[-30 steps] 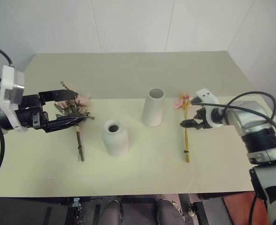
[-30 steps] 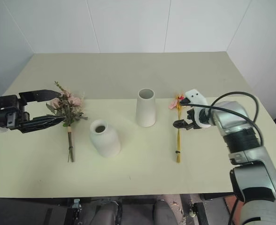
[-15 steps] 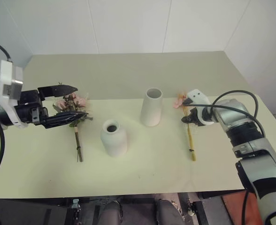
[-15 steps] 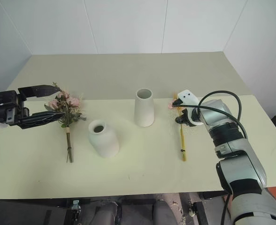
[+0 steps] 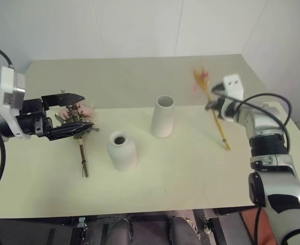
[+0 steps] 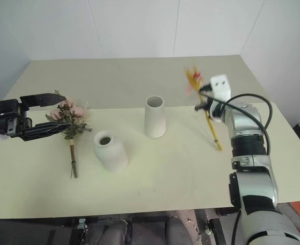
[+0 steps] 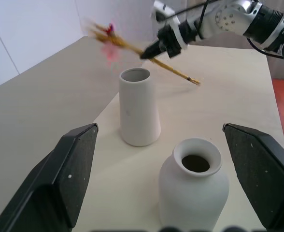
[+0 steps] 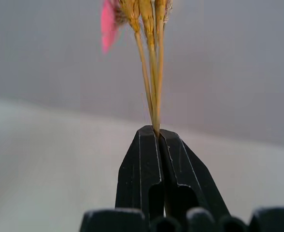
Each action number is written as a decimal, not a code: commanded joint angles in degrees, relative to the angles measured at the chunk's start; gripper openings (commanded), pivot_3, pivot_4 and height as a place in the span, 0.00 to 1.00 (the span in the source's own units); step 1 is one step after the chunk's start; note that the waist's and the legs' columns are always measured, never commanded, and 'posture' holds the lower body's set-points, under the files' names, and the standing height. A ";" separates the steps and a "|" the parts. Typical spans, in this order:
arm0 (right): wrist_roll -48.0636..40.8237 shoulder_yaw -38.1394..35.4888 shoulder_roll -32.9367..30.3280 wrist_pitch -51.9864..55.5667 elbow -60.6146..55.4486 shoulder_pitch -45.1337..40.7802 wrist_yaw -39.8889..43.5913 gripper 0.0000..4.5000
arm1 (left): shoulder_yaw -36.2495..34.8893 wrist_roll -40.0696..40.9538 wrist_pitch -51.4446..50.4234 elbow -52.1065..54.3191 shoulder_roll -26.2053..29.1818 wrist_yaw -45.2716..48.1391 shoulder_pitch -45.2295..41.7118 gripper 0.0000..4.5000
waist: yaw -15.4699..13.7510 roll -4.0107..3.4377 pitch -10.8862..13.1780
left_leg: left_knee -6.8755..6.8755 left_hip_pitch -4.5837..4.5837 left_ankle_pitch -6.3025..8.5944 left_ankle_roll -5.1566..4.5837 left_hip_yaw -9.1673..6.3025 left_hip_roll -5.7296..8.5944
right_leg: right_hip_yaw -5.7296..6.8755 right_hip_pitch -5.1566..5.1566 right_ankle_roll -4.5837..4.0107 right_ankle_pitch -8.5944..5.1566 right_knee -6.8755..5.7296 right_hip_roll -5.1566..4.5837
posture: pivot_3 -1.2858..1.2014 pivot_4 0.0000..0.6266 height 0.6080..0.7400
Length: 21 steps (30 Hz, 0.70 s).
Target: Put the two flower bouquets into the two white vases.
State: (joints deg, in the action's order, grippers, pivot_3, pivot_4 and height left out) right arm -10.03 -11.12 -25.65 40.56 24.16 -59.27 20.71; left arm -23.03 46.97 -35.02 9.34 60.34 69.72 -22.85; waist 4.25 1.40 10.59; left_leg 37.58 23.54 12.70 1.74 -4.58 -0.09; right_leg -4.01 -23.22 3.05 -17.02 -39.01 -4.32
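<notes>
Right gripper (image 5: pixel 213 103) is clamped on the wheat-stalk bunch (image 5: pixel 211 102), lifted above the table's (image 5: pixel 191 173) right side. Left gripper (image 5: pixel 76 112) stands open well above the pink bouquet (image 5: pixel 76 116) near the left edge.

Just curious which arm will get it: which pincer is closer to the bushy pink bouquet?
The left. The left pincer hangs open above the bushy pink bouquet; the right pincer, far across the table, grips the yellow stalk bunch.

Bright, even light, with soft shadows on the tabletop (image 5: pixel 191 168). The slim yellow bunch (image 5: pixel 211 102) is motion-blurred; the left gripper's near fingers (image 7: pixel 60 186) look soft.
</notes>
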 commanded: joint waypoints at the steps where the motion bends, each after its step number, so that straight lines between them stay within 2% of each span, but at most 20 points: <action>1: -9.01 -8.07 3.34 -4.46 -7.12 -4.48 -0.66 0.00 | 0.27 -0.57 1.03 -0.91 0.20 0.31 -2.13 1.00 | -0.02 0.00 0.00 | -0.03 0.00 0.00 0.00 0.00 -0.01 | 0.01 0.00 0.00 0.00 -0.01 0.01 | 0.52 0.24 1.00; 3: -12.17 -9.53 5.26 -4.85 -9.76 -5.43 -0.54 0.00 | 0.70 -0.74 1.04 -1.20 0.01 0.41 -2.65 1.00 | -0.12 -0.01 0.00 | -0.05 -0.02 0.00 0.00 0.00 -0.02 | 0.01 0.01 0.00 0.00 -0.01 0.01 | 0.52 0.24 1.00; 10: -17.96 -7.63 12.14 -8.74 -15.55 -9.73 -0.14 0.00 | 1.54 -1.52 1.31 -2.22 -0.27 1.10 -3.95 1.00 | -0.12 -0.06 0.04 | -0.04 -0.04 -0.03 0.01 0.00 0.00 | 0.02 -0.02 -0.01 0.00 -0.08 0.00 | 0.52 0.24 1.00; 15: -18.96 -5.90 15.63 -11.68 -14.87 -10.77 0.20 0.00 | 1.33 -1.93 1.26 -2.19 -0.45 1.30 -3.93 1.00 | -0.15 -0.07 0.04 | -0.06 -0.06 -0.03 0.01 0.00 0.00 | 0.02 -0.03 -0.01 0.01 -0.09 -0.01 | 0.52 0.24 1.00; 21: -19.10 -4.86 16.97 -13.61 -12.41 -9.23 0.10 0.00 | 0.15 -1.69 0.58 -1.03 -0.31 0.90 -2.79 1.00 | -0.15 -0.07 0.04 | -0.06 -0.06 -0.04 0.02 0.00 0.00 | 0.03 -0.04 -0.01 0.01 -0.10 -0.01 | 0.52 0.24 1.00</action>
State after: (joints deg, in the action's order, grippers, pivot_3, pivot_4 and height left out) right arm -28.21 -15.73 -8.71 28.69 12.18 -68.37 20.95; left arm -21.08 44.99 -35.00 6.86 59.30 70.67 -25.88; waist 4.10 1.33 10.63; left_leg 37.51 23.47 12.67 1.77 -4.58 -0.08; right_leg -3.99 -23.25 3.04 -17.01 -39.12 -4.33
